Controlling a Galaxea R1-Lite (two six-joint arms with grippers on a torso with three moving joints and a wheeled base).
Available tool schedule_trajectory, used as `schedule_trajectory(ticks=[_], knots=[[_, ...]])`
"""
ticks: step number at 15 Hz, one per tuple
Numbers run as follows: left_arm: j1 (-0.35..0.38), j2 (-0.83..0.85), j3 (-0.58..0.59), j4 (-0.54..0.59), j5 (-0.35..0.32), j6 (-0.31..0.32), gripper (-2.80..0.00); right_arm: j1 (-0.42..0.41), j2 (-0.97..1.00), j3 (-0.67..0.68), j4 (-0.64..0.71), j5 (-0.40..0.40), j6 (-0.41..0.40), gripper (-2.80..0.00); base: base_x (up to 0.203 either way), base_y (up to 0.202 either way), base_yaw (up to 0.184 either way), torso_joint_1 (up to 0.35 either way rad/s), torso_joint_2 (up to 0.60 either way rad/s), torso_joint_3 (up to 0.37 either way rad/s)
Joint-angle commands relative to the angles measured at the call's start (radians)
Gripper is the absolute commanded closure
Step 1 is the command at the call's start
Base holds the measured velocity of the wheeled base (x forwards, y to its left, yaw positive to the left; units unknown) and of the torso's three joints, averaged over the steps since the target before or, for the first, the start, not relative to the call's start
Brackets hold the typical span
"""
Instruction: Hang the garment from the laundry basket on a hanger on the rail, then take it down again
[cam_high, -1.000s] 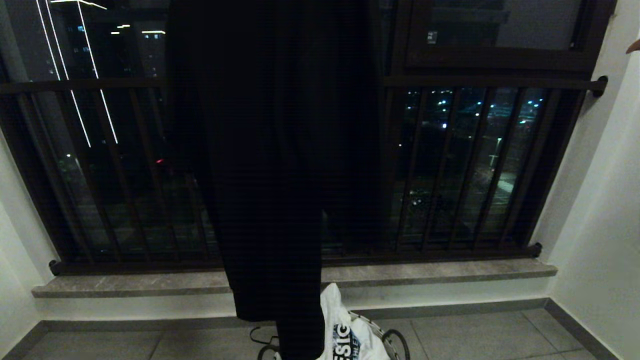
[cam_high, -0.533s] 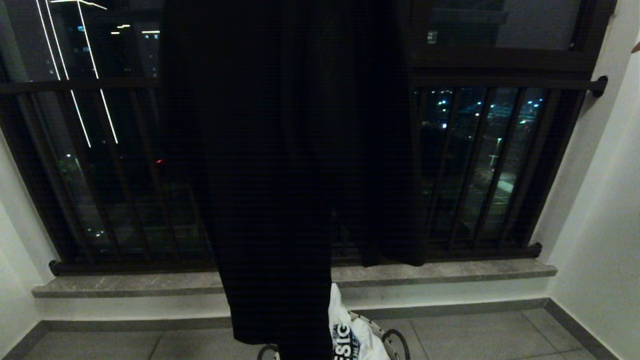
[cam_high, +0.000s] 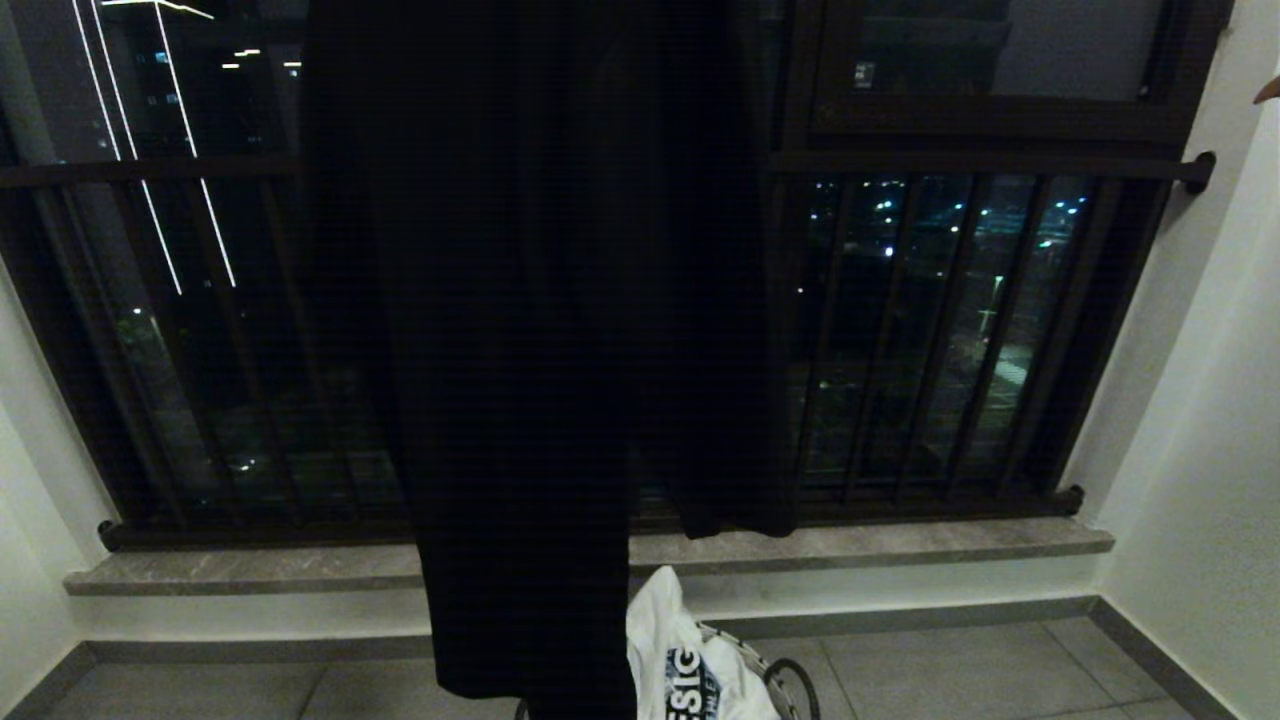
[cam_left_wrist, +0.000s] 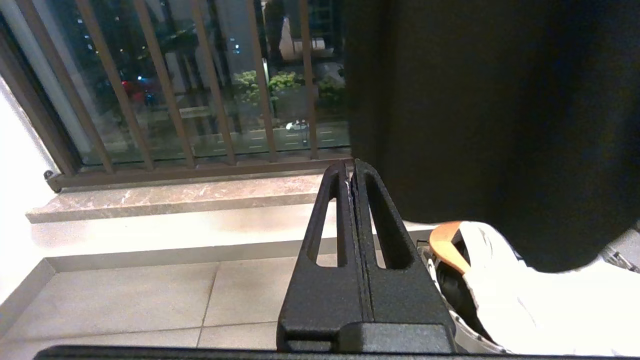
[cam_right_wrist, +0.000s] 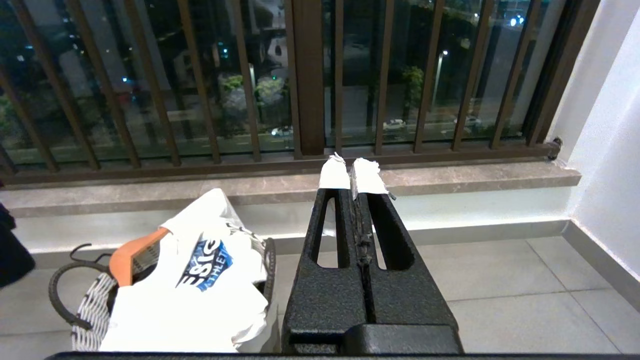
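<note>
The garment (cam_high: 690, 660), white with a blue print, lies heaped in the laundry basket (cam_high: 745, 640) on the floor below the window. An orange-brown hanger (cam_right_wrist: 132, 252) pokes out of the basket (cam_right_wrist: 92, 312) beside the garment (cam_right_wrist: 200, 280). My left gripper (cam_left_wrist: 352, 167) is shut and empty, held over the floor left of the basket. My right gripper (cam_right_wrist: 353, 175) is also shut and empty, white tape on its tips, to the right of the basket. Neither gripper shows in the head view. The rail is out of view.
A large black cloth (cam_high: 540, 330) hangs from above in front of the window, reaching down to the basket. Dark brown window-guard bars (cam_high: 950, 330) stand over a stone sill (cam_high: 900, 545). White walls close in on both sides of the tiled floor (cam_high: 980, 670).
The black hanging cloth swung right, then back left. The white garment stayed put. The window and walls have not shifted.
</note>
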Motion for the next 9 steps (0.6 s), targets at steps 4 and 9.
schedule_trajectory(ticks=[4,9], knots=[[0.001,-0.001,0.002,0.000,0.001,-0.001,0.00,0.000,0.000,0.000,-0.001,-0.001,0.000,0.00,0.000,0.000,0.000,-0.001,0.00,-0.049],[0.001,-0.001,0.002,0.000,0.001,-0.003,0.00,0.000,0.000,0.000,-0.001,0.000,0.000,0.00,0.000,0.000,0.000,0.004,0.00,-0.183]])
